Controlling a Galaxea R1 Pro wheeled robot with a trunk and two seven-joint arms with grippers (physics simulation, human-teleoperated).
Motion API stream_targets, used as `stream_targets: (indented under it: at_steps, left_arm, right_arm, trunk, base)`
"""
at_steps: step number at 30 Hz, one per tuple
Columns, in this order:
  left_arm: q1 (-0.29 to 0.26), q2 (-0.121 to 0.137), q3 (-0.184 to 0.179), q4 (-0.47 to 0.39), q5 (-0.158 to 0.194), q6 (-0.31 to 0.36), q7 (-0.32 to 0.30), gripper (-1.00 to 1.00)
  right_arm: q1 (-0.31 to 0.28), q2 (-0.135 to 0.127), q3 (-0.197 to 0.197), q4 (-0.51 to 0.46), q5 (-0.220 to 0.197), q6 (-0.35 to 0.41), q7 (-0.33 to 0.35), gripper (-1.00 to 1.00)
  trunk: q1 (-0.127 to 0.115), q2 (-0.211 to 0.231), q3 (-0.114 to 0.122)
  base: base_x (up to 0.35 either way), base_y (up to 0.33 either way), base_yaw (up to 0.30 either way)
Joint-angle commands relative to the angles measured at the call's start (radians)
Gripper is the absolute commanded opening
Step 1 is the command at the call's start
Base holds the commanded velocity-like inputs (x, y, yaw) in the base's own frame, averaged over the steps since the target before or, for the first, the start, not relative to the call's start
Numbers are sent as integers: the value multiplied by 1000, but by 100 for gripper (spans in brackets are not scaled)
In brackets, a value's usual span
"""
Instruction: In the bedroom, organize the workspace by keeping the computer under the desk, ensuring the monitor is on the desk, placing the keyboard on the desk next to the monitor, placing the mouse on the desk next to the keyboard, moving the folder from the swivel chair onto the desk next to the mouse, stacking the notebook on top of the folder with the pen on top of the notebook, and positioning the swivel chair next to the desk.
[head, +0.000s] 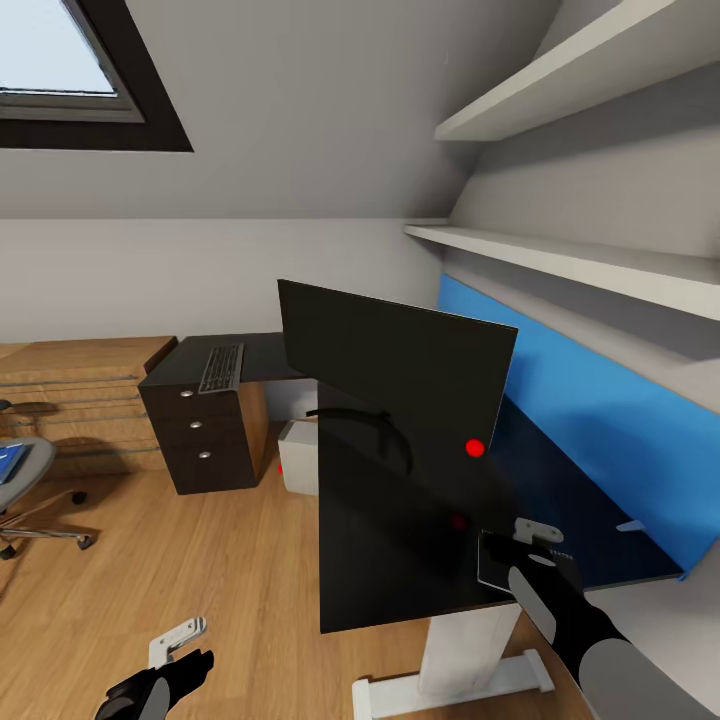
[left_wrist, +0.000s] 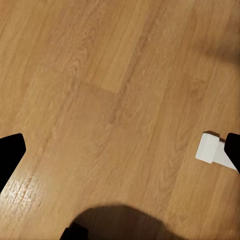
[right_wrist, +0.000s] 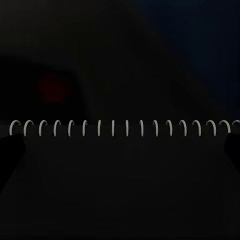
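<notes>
Right gripper (head: 535, 548) sits over the notebook (head: 505, 562) (spiral-bound, dark) on the desk (head: 400, 560) near the monitor (head: 395, 385); can't tell if it's clamped. Left gripper (head: 185, 640) spread apart over floor (left_wrist: 120, 100).

We find no legible text, label, brand, number or sign in any of the three views. The keyboard (head: 221, 367), lying on the dark three-drawer unit (head: 203, 432) at far left, shows rows of keys, but their legends are too small for us to read. The monitor (head: 400, 385) on the desk (head: 400, 560) presents a plain black face bearing only a round red dot, no characters. The spiral-bound notebook (right_wrist: 120, 185), seen from the right wrist, shows a dark, unmarked cover below its wire coils.
</notes>
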Motion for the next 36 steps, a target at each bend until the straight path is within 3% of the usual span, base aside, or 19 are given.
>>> stream_targets:
  at_steps: [1, 4, 36]
  left_arm:
    - [0, 0, -1, -2, 11, 4, 7, 100]
    - [0, 0, -1, -2, 11, 4, 7, 100]
    - [0, 0, -1, 0, 11, 4, 9, 100]
  right_arm:
    - [0, -2, 8, 6, -12, 5, -10, 100]
    - [0, -2, 8, 6, -12, 4, -10, 100]
    - [0, -3, 8, -8, -12, 0, -10, 100]
  trunk:
    - [0, -1, -1]
    - [0, -1, -1]
    - [-115, 209, 93]
  base:
    - [0, 0, 0]
    - [0, 0, 0]
    - [0, 0, 0]
